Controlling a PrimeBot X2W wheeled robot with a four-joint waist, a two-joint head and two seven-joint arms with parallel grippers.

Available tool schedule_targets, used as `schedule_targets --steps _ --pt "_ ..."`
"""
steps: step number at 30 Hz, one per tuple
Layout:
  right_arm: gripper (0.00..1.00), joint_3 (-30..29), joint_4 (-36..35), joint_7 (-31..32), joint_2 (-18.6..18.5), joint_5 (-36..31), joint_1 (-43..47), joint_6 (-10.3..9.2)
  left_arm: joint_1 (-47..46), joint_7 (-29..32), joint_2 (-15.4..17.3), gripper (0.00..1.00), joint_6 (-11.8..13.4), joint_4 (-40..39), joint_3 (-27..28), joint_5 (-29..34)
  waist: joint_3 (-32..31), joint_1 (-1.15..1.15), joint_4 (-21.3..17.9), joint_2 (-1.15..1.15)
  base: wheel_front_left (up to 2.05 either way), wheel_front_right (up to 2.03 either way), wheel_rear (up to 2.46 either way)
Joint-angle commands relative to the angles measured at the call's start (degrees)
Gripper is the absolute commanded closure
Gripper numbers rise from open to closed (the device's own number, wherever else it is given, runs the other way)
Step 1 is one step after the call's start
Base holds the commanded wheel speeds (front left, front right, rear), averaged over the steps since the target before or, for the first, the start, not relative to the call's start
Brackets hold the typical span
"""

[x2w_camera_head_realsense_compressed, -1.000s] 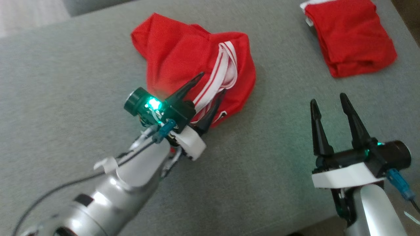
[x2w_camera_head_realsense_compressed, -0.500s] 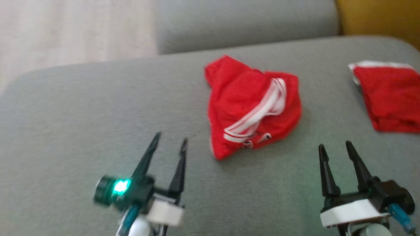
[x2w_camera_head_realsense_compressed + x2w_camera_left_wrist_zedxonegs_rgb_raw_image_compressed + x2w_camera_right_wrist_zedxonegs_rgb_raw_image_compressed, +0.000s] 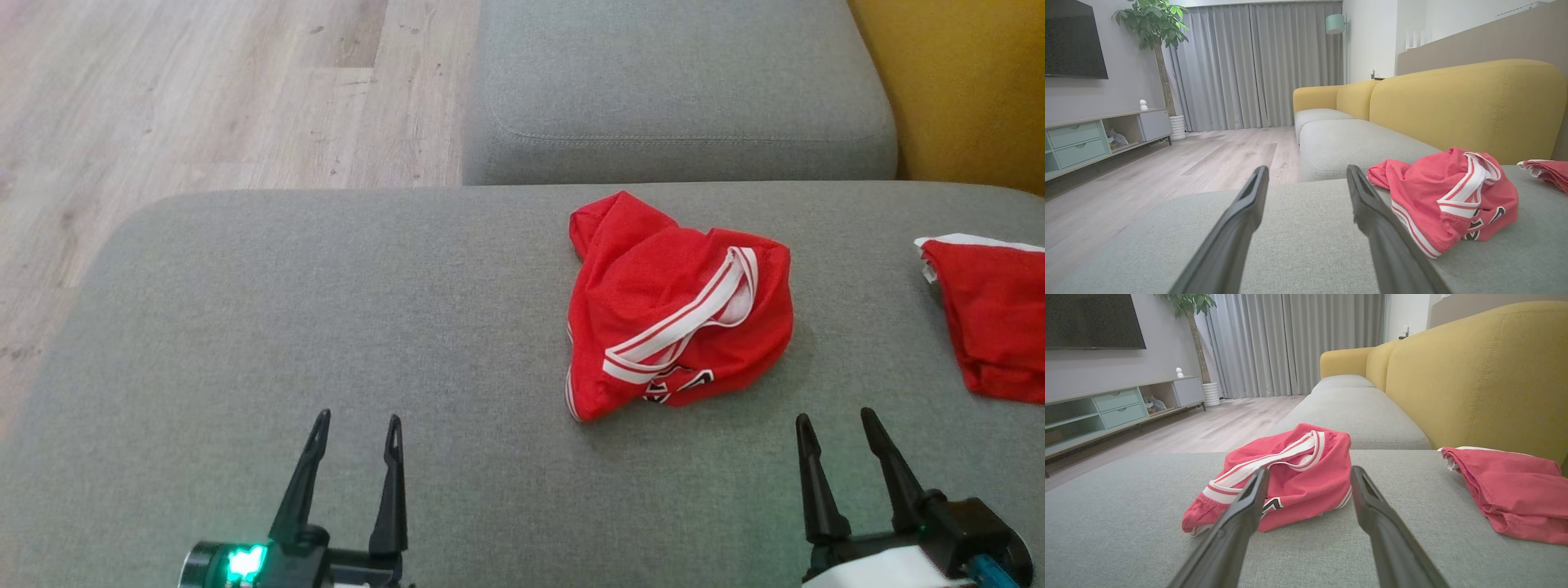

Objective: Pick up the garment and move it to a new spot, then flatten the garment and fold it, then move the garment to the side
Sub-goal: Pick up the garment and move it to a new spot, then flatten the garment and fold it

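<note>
Garment: we've got the crumpled red jersey with white striped trim (image 3: 678, 306) heaped on the grey fabric sofa seat (image 3: 326, 343), right of centre, and nothing is touching it.
Left pincer (image 3: 359, 418): its jaws are spread wide and empty, low at 7 o'clock in the head view. The jersey lies off at its 1 o'clock, well apart.
Right pincer (image 3: 836, 416): this one is gaping and empty too, down at 5 o'clock. The jersey sits at its 11 o'clock, near but not touching.
Neighbour: a folded red cloth (image 3: 992, 327) lies at the 3 o'clock edge, apart from the jersey.
Stage: we judge the pick-up has been made and the jersey set down, but flattening, folding and the move aside are all ahead.
Risk, trim: if we pinch only the loose white band, the heap may hang twisted and fight the flattening.
Risk, cushion: if we come in too deep on that soft seat, the fingertips could snag the upholstery instead of the cloth.
Risk, neighbour: if we drift towards 3 o'clock, the jersey could drape over the folded cloth, red on red.
Risk, edge: a drop towards 9 o'clock could send fabric sliding off to the wooden floor (image 3: 204, 98).
</note>
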Motion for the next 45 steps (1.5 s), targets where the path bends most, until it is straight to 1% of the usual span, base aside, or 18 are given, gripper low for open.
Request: schedule_targets --steps 1,13,24,33,39,45 --pt "0.00 1.29 -1.54 -0.15 -0.34 0.43 -1.63 -0.04 -2.02 -0.54 -0.95 0.00 -0.67 -1.96 3.10 1.18 0.00 0.01 -0.25 -0.01 0.00 0.00 0.00" --pt "0.00 1.81 -1.39 -0.15 -0.34 1.01 -1.55 -0.04 -1.23 -0.54 -3.05 0.00 -3.47 -1.11 5.43 3.23 0.26 0.01 -0.65 -0.01 0.00 0.00 0.00" --pt "0.00 1.90 -1.43 -0.15 -0.34 0.61 -2.47 -0.04 -1.15 -0.54 -3.95 0.00 -4.77 -0.17 6.45 4.47 0.91 0.01 -0.67 -0.01 0.00 0.00 0.00" --pt "0.00 2.21 -1.38 -0.15 -0.34 0.38 -2.94 -0.04 -1.32 -0.54 -4.27 0.00 -5.92 0.79 6.14 4.95 1.46 0.01 -0.89 -0.01 0.00 0.00 0.00" --pt "0.00 2.59 -1.76 -0.15 -0.33 -0.01 -3.60 -0.04 -3.84 -0.54 -4.58 0.00 -9.14 4.92 3.31 3.21 2.90 0.01 -1.89 -0.01 0.00 0.00 0.00" --pt "0.00 3.90 -2.57 -0.15 -0.33 -0.66 -4.95 -0.04 -11.49 -0.54 -4.72 0.00 -13.77 13.54 -3.35 4.02 5.98 0.01 -4.00 -0.01 0.00 0.00 0.00"
